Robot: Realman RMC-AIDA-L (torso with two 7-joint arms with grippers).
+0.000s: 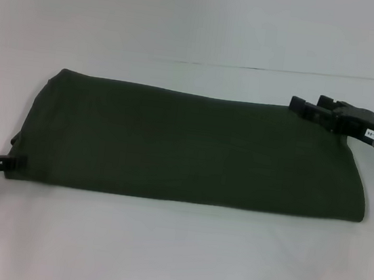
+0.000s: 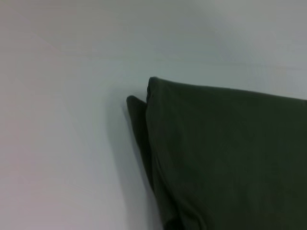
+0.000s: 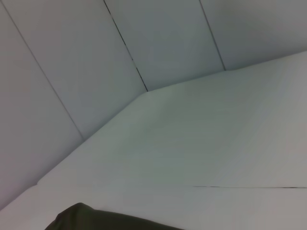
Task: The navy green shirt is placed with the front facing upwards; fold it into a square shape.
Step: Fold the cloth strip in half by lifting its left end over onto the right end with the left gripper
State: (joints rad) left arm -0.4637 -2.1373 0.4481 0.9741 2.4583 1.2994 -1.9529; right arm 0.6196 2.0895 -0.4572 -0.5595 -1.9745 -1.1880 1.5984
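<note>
Currently your left claw [image 1: 14, 160] sits closed at the near-left corner of the navy green shirt [image 1: 193, 147], a band lying crosswise on the table [image 1: 173, 254]; right claw [image 1: 312, 107], open, at its far-right corner.

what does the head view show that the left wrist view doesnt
Only the head view shows the whole folded dark olive-green cotton shirt as a long band, with the left end effector at its near left corner and the right end effector at its far right corner. Only the left wrist view shows the layering at one end: a lower fold of cloth sticking out past the top layer's edge. Both views show the shirt lying on the plain white table, with no lettering visible.
</note>
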